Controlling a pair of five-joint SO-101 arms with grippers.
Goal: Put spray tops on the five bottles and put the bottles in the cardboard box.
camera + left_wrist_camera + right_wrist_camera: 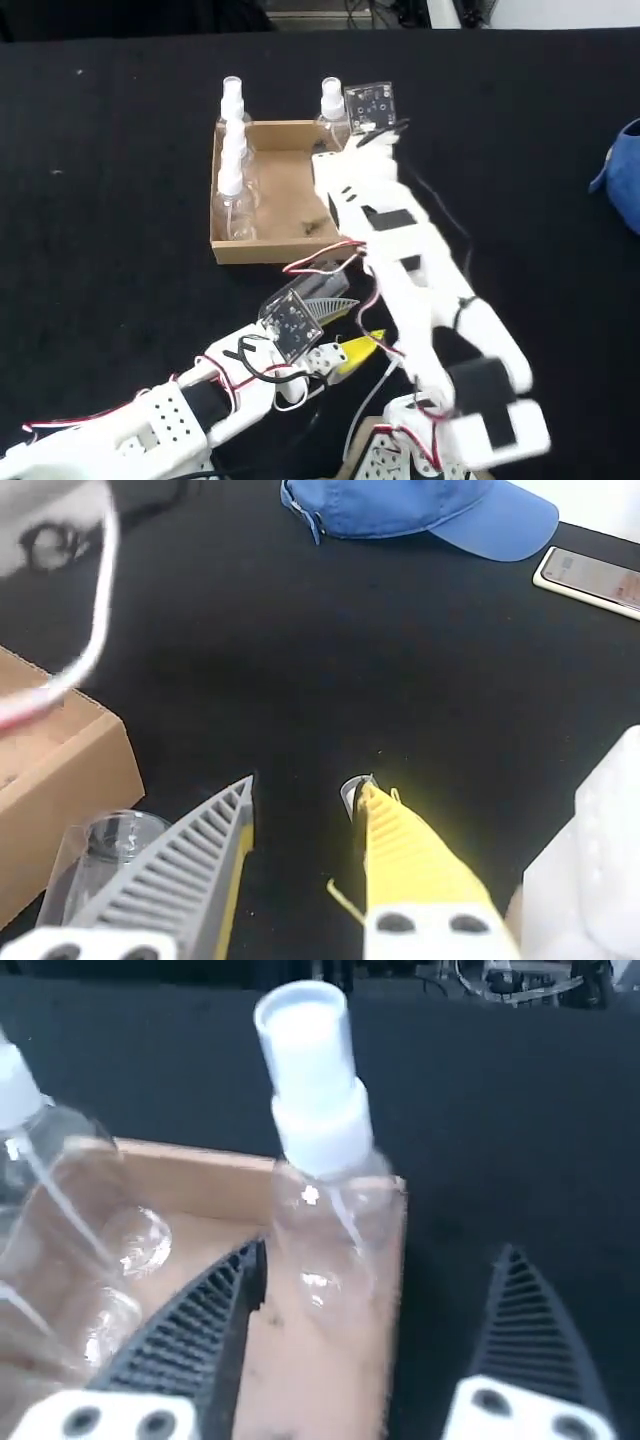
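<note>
The cardboard box (pixel 285 190) lies at the table's middle. Three clear bottles with white spray tops (pixel 232 175) stand in a row along its left wall. Another topped bottle (pixel 325 1200) stands at the box's far right corner (pixel 333 105), between the fingers of my open right gripper (pixel 380 1250); whether it touches them or is inside the wall I cannot tell. My left gripper (pixel 305 785) is open near the box's front right, low over the cloth. A clear bottle with no top (pixel 105 855) lies on its side beside its grey finger (pixel 200 860), by the box corner (pixel 90 760).
A black cloth (pixel 120 220) covers the table. A blue cap (pixel 420 510) and a phone (pixel 590 575) lie off to the right, the cap also at the table's right edge (pixel 622 185). Red and white cables (pixel 325 262) hang in front of the box.
</note>
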